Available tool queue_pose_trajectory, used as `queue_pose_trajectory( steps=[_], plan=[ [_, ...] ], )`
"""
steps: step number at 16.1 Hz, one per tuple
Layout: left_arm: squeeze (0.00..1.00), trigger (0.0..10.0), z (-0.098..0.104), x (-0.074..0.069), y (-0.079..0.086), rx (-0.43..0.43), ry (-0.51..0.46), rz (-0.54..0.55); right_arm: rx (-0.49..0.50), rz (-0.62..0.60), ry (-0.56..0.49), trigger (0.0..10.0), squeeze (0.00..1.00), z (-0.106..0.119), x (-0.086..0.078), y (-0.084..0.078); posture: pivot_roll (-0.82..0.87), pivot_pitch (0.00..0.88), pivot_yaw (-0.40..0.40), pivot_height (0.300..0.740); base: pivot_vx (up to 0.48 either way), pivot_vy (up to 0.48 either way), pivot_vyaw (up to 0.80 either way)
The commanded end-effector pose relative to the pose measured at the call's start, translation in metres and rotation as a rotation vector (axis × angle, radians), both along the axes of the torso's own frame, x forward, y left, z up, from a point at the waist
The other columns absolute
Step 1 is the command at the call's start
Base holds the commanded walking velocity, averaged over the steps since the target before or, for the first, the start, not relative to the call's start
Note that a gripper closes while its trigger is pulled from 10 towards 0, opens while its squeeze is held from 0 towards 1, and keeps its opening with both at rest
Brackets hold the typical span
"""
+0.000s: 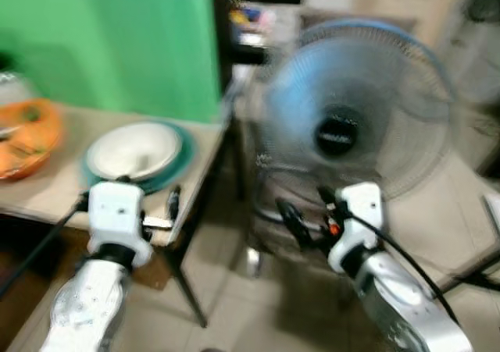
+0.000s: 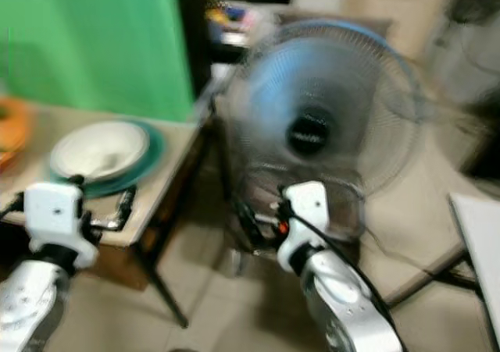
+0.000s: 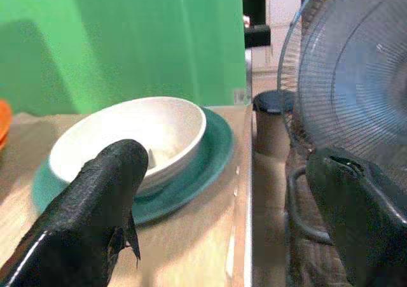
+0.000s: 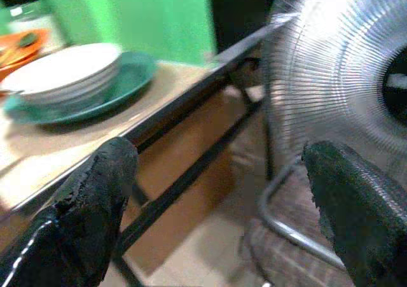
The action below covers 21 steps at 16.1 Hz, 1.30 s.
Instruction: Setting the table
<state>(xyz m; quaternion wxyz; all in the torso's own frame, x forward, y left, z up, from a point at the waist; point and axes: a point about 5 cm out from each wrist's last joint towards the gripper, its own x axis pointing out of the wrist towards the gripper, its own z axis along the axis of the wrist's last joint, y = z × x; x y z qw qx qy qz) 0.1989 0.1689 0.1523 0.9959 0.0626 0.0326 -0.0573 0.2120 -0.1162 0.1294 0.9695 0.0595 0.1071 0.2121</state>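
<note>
Apparently approaching the desk [image 1: 47, 196], both jaws wide open and empty, the left gripper [image 3: 222, 198] next needs to reach the white bowl [image 1: 133, 151] on its teal plate [image 1: 181, 158].

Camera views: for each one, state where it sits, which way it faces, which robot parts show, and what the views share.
Left eye view: on the head, looking forward and down at the table, fan and both silver arms.
Right eye view: the same scene, shifted slightly.
Left wrist view: along the open left gripper toward the white bowl on the teal plate.
Right wrist view: along the open right gripper past the table edge toward the fan.
All four share bowl, plate and fan.
</note>
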Motion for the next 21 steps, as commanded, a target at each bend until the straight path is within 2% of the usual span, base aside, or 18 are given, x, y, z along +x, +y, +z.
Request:
queue_pose_trajectory(
  steps=[1, 3, 10, 11, 15, 19, 21],
  plan=[
    [0.0, 10.0, 0.003, -0.001, 0.001, 0.01, -0.011, -0.003, 0.015, 0.009, 0.004, 10.0, 0.0, 0.001, 0.0, 0.001, 0.1, 0.0, 0.047, 0.74, 0.0, 0.0, 0.8],
    [0.0, 10.0, 0.006, -0.002, 0.001, 0.009, -0.021, -0.013, 0.025, 0.041, -0.003, 10.0, 0.0, 0.002, 0.0, 0.004, 0.11, 0.0, 0.042, 0.74, 0.0, 0.0, 0.8],
    [0.0, 10.0, 0.008, -0.005, 0.003, 0.006, -0.027, -0.006, 0.032, 0.082, -0.022, 10.0, 0.0, 0.005, 0.002, 0.008, 0.12, 0.0, 0.029, 0.74, 0.309, 0.0, 0.8],
    [0.0, 10.0, 0.007, -0.005, 0.003, 0.005, -0.025, -0.005, 0.019, 0.076, -0.035, 10.0, 0.0, 0.006, 0.003, 0.008, 0.12, 0.0, 0.026, 0.74, 0.341, 0.0, 0.0],
    [0.0, 10.0, 0.009, -0.009, 0.005, 0.007, -0.024, 0.005, 0.076, 0.018, -0.061, 10.0, 0.0, 0.017, 0.013, 0.004, 0.14, 0.0, 0.017, 0.74, 0.34, 0.0, 0.0],
    [0.0, 10.0, 0.009, -0.009, 0.003, -0.003, -0.023, -0.005, 0.142, 0.005, -0.156, 10.0, 0.0, 0.043, 0.027, -0.002, 0.14, 0.0, 0.014, 0.74, 0.246, 0.0, 0.0],
    [0.0, 10.0, 0.007, -0.009, 0.002, 0.015, -0.006, -0.018, 0.13, 0.027, -0.176, 10.0, 0.0, 0.053, 0.033, -0.003, 0.14, 0.0, 0.014, 0.74, 0.0, 0.0, 0.0]
  ],
)
